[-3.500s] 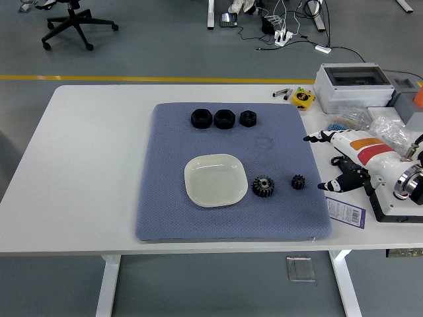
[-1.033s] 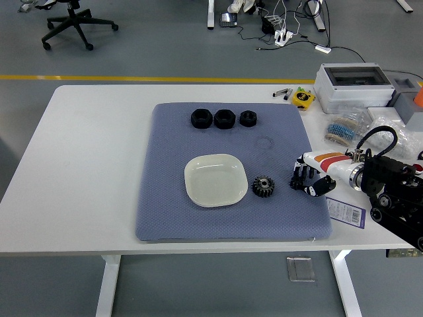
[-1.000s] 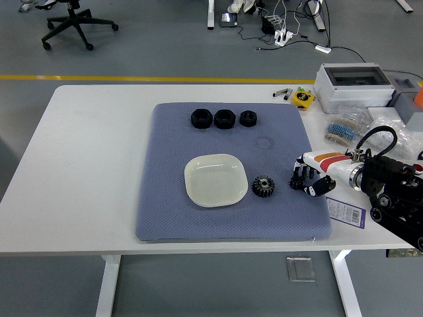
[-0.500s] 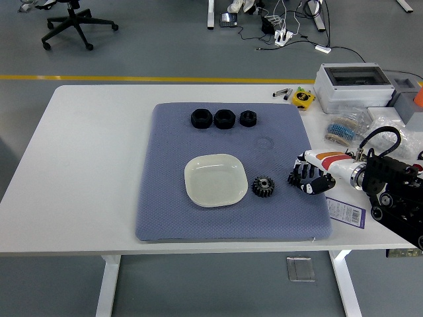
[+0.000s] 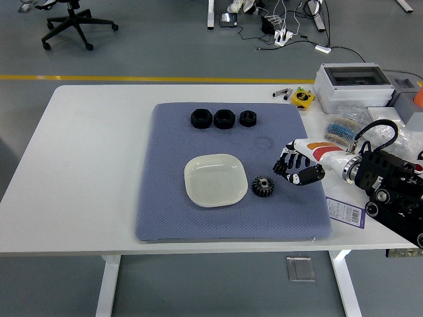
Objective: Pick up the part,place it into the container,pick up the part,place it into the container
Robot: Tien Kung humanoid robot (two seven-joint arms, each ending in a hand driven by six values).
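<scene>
A cream square dish [image 5: 213, 179] lies in the middle of the blue mat [image 5: 172, 211]. A larger black gear [image 5: 263, 186] lies on the mat just right of the dish. My right hand [image 5: 295, 169] hovers above the mat, right of that gear, with its fingers curled around a small black gear that is visible at the fingertips. The spot where the small gear lay is bare mat. The left arm is out of view.
Three black nuts [image 5: 223, 119] sit in a row at the mat's far side. A grey box [image 5: 350, 86], plastic bags [image 5: 390, 132], a yellow item [image 5: 303, 98] and a label card [image 5: 345, 212] crowd the table's right side.
My right hand came in from the right, closed over the small gear, and has now lifted and moved left toward the dish with it.
</scene>
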